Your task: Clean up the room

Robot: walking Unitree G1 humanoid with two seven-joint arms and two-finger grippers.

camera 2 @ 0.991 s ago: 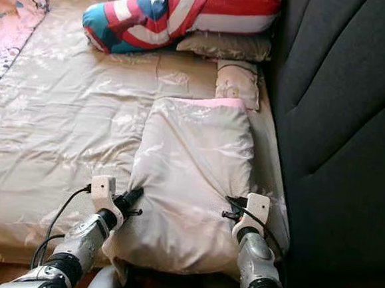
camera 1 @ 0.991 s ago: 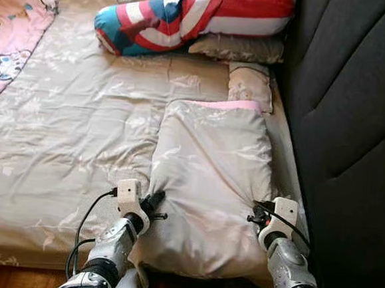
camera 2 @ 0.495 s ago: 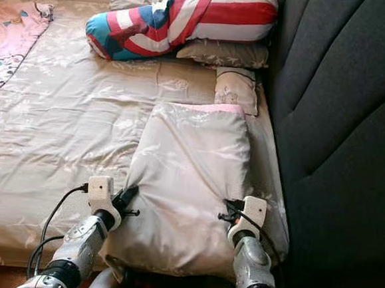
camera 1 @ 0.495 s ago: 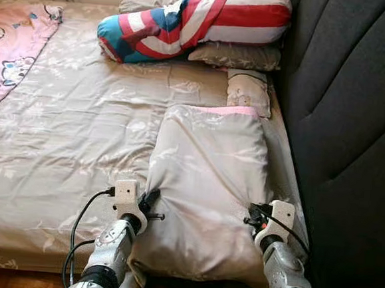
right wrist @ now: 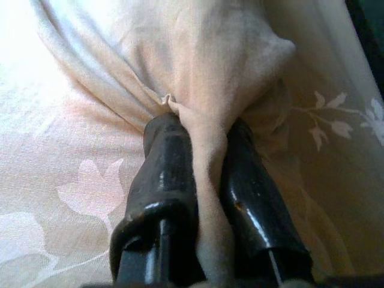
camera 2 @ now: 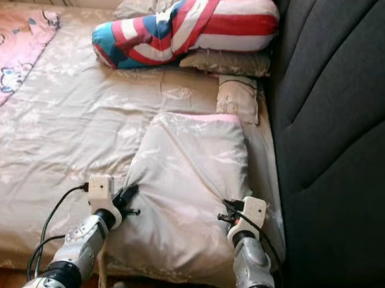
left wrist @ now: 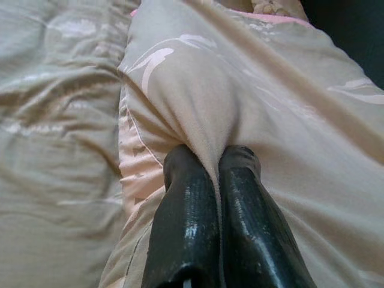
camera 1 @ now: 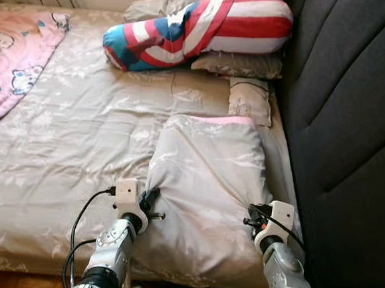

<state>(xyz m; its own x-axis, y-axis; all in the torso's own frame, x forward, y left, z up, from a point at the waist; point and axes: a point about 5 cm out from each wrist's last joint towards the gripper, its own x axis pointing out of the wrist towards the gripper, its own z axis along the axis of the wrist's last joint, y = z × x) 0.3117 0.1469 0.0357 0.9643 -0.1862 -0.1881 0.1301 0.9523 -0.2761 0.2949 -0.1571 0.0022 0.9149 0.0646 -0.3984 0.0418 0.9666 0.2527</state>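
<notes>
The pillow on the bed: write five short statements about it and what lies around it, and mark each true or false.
1. Both grippers are shut on the pillow. True: the left gripper and the right gripper each pinch a fold of its cloth.
2. The pillow lies against the pink blanket. False: the pink blanket is at the far left of the bed, apart from it.
3. A striped red, white and blue cushion lies beyond the pillow. True.
4. The pillow hangs in the air. False: it rests on the bed sheet.
5. A dark headboard stands on the robot's left. False: on its right.
</notes>
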